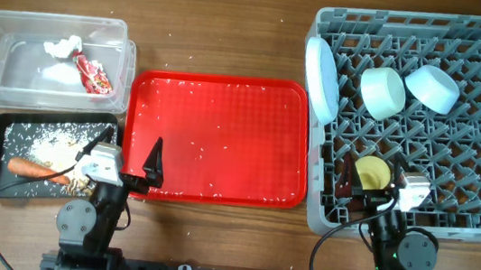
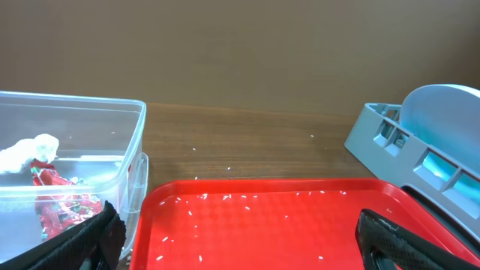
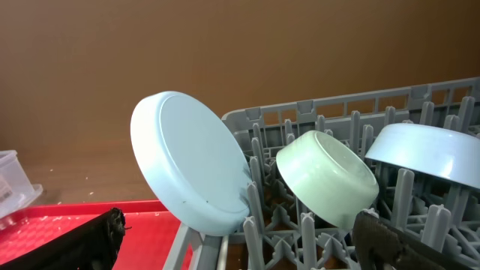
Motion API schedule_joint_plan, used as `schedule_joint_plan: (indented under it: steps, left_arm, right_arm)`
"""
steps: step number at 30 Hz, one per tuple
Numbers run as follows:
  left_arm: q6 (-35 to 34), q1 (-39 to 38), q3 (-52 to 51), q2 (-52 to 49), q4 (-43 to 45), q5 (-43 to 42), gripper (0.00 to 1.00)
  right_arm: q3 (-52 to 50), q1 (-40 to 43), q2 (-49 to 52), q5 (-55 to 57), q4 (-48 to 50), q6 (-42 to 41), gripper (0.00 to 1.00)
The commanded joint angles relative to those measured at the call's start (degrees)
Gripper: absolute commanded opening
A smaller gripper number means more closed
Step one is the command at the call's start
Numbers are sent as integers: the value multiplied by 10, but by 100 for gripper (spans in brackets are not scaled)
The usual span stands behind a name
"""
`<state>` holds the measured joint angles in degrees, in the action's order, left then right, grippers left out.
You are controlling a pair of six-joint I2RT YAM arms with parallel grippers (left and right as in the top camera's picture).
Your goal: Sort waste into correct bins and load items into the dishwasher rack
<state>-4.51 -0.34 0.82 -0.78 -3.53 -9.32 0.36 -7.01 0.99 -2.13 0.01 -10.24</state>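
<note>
We judge the sorting nearly done. What is left is the pale rice-like crumbs (image 1: 218,132) scattered over the large flat red plastic tray (image 1: 228,80), mid-table toward the near edge. They lie straight ahead of the left gripper (image 2: 238,225), which hangs over the tray's near left corner, fingers spread wide and empty, so the left arm is plainly nearer. The scatter points nowhere itself. It stretches along the tray's long axis, parallel to the near edge. The right gripper (image 3: 238,225) is also spread and holds nothing, above the small yellow cup (image 1: 371,173) in the grey pegged plastic rack (image 1: 475,233) at the right edge.
</note>
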Motion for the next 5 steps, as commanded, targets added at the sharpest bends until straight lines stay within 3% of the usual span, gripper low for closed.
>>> schedule_joint_plan:
  steps: [1,5]
  left_arm:
    - [11,3,-5,6,2,-5,100]
    - [11,3,-5,6,2,-5,100]
  right_arm:
    - [-1,1,-3,-7,2,-4,100]
    - [-1,1,-3,-7,2,-4,100]
